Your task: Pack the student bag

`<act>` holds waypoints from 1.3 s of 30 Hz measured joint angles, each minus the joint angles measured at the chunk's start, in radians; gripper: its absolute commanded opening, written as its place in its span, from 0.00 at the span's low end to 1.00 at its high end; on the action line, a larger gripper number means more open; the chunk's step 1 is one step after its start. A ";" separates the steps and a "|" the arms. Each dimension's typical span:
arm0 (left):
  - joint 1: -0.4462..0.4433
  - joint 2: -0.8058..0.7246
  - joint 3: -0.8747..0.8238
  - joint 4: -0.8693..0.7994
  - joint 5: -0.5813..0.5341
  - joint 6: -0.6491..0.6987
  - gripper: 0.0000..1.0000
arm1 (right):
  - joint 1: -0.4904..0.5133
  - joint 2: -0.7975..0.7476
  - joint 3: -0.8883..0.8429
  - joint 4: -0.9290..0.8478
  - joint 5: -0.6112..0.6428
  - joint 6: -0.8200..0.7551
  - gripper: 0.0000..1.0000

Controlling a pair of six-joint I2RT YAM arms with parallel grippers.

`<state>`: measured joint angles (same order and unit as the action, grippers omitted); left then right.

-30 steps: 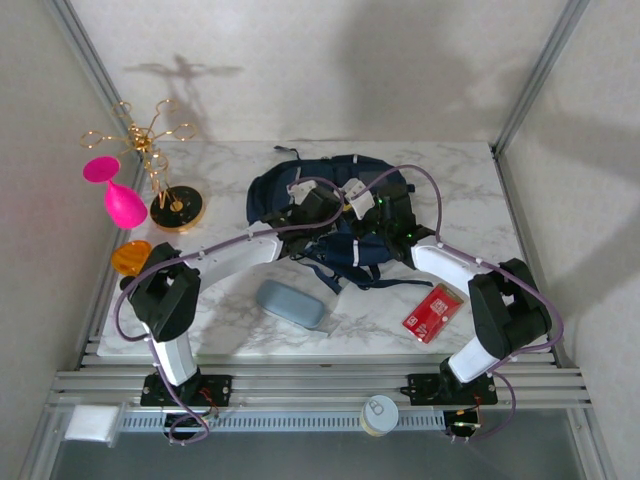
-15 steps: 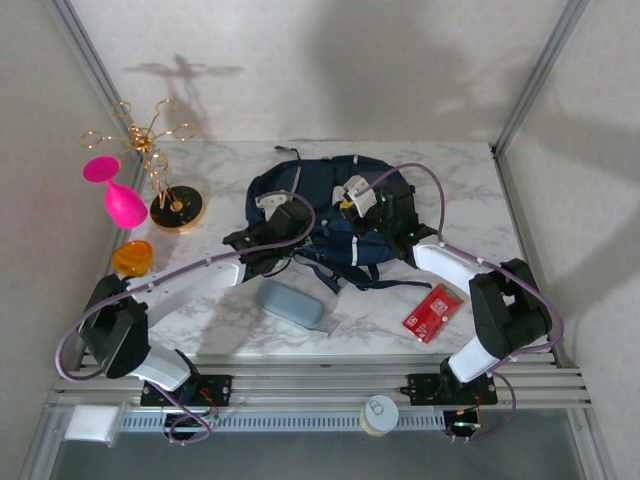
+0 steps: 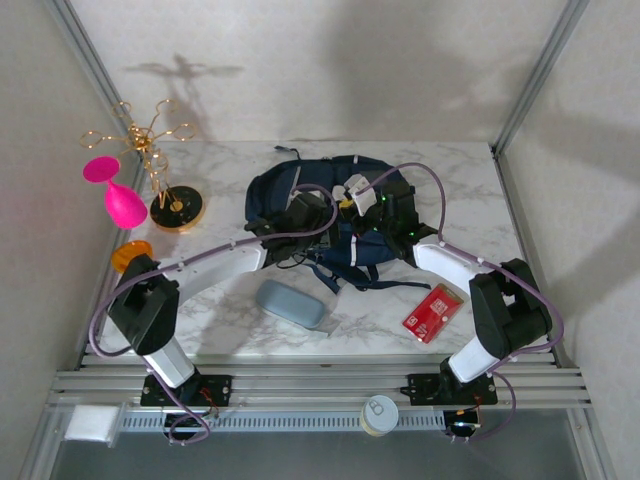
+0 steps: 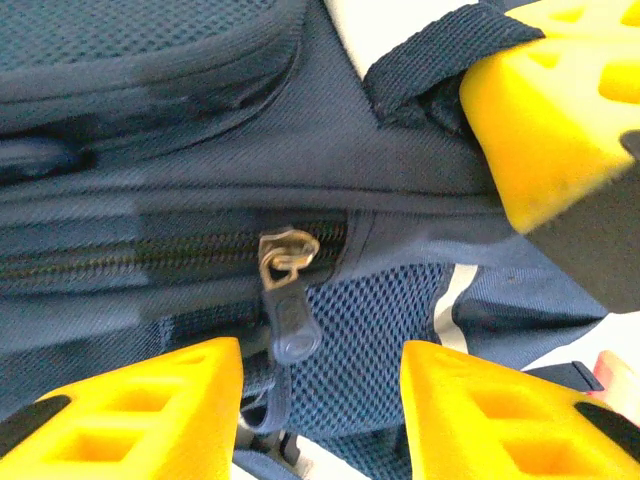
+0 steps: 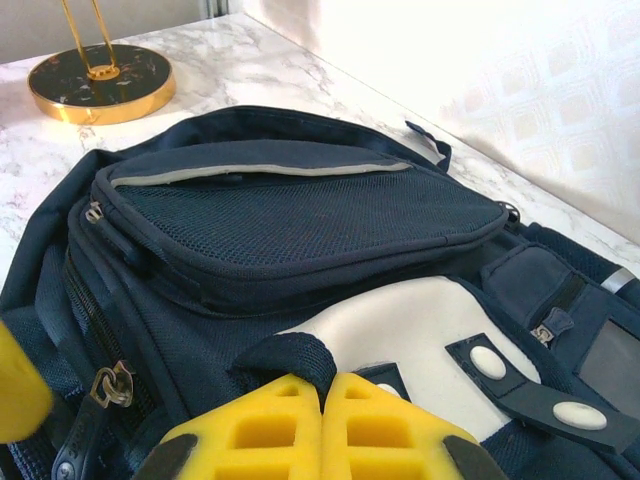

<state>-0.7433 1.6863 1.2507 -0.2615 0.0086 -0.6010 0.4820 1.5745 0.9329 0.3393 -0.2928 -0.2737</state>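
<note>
The left gripper (image 4: 322, 352) has its fingers spread, and the zipper pull (image 4: 290, 322) lies just ahead between them, not yet pinched. It has swung back in over the student bag (image 3: 275, 188) after drawing off sideways half a second ago, and its fingers have narrowed slightly. Just beyond it, the right gripper (image 5: 322, 385) is pressed together on the bag's webbing loop (image 5: 290, 358), bracing it. The zip looks closed, so packing waits. The grey case (image 3: 291, 304) lies on the table on the near side of the left wrist.

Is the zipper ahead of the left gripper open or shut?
Shut where visible: teeth look meshed left of the zipper slider, at the track's end.
</note>
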 measured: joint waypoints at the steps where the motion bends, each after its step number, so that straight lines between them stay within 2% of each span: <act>1: 0.001 0.010 0.010 -0.003 0.000 0.000 0.41 | 0.000 0.000 0.001 0.000 0.000 0.002 0.00; 15: 0.018 0.071 0.049 0.025 0.000 -0.054 0.21 | -0.004 0.000 0.002 0.007 -0.008 0.009 0.00; 25: 0.023 0.062 0.029 0.046 -0.005 -0.069 0.01 | -0.009 0.000 0.002 0.011 -0.008 0.023 0.00; 33: 0.070 -0.023 -0.039 0.016 0.005 -0.020 0.00 | -0.022 0.000 0.002 0.014 -0.024 0.043 0.00; 39: 0.146 -0.055 -0.086 -0.027 0.068 0.077 0.00 | -0.027 0.000 0.002 0.012 -0.053 0.054 0.00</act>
<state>-0.5976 1.6318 1.1645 -0.2886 0.0765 -0.5236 0.4549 1.5742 0.9348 0.3515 -0.3462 -0.2195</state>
